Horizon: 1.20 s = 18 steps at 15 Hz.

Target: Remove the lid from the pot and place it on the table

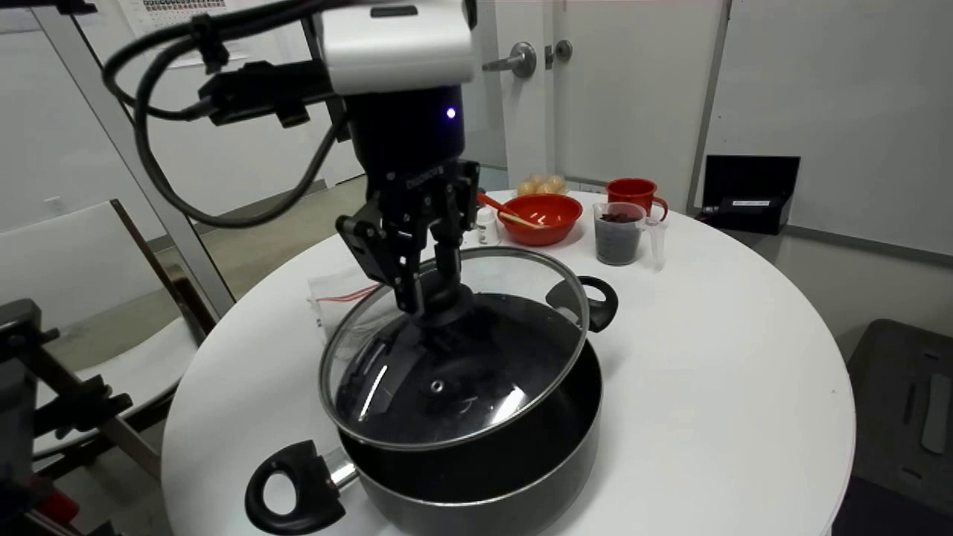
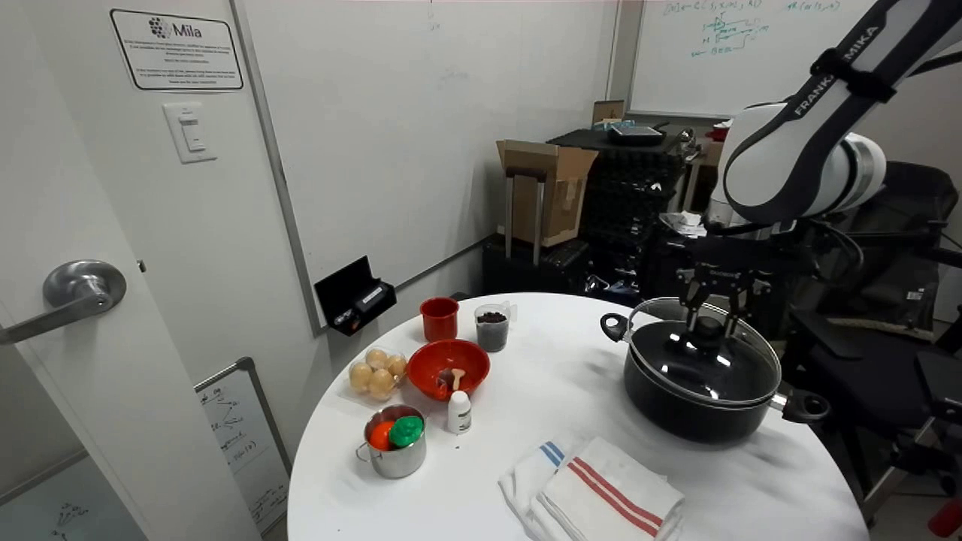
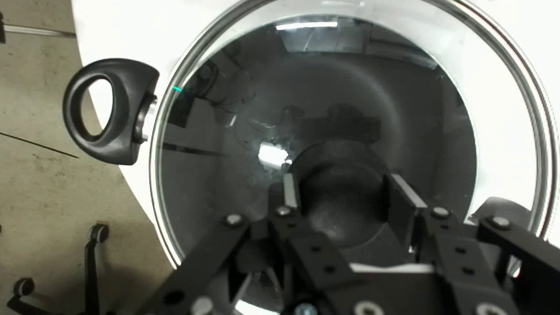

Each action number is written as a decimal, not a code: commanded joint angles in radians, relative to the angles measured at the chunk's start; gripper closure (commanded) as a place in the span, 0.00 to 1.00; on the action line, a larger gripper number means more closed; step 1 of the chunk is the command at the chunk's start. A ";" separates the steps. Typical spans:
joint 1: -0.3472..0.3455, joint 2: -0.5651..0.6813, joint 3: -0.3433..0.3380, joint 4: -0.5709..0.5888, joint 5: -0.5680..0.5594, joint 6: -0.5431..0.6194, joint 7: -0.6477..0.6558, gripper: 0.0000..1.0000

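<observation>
A: Gripper?
B: Clamped on the black knob of the lid, fingers either side, right of centre in the wrist view.
A: Lid where?
B: Mid-frame in an exterior view, over the pot, dark inside showing below the lid's near rim. Far rim's unclear; can't tell if it touches.
A: Pot?
B: Bottom centre there, on the white table.

Arm is white and black w/ FRANKA lettering, black cables, lil bluish light, black gripper, shiny screws.
</observation>
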 commanded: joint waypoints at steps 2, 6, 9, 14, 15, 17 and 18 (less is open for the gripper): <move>0.062 -0.085 -0.009 -0.018 -0.108 -0.013 0.020 0.75; 0.106 -0.090 0.021 0.033 -0.193 -0.072 0.005 0.75; 0.142 -0.076 0.058 0.098 -0.249 -0.150 -0.006 0.75; 0.188 -0.039 0.123 0.221 -0.326 -0.296 -0.023 0.75; 0.195 -0.024 0.140 0.250 -0.339 -0.332 -0.039 0.75; 0.213 0.009 0.162 0.303 -0.371 -0.394 -0.055 0.75; 0.222 0.029 0.172 0.327 -0.390 -0.421 -0.069 0.75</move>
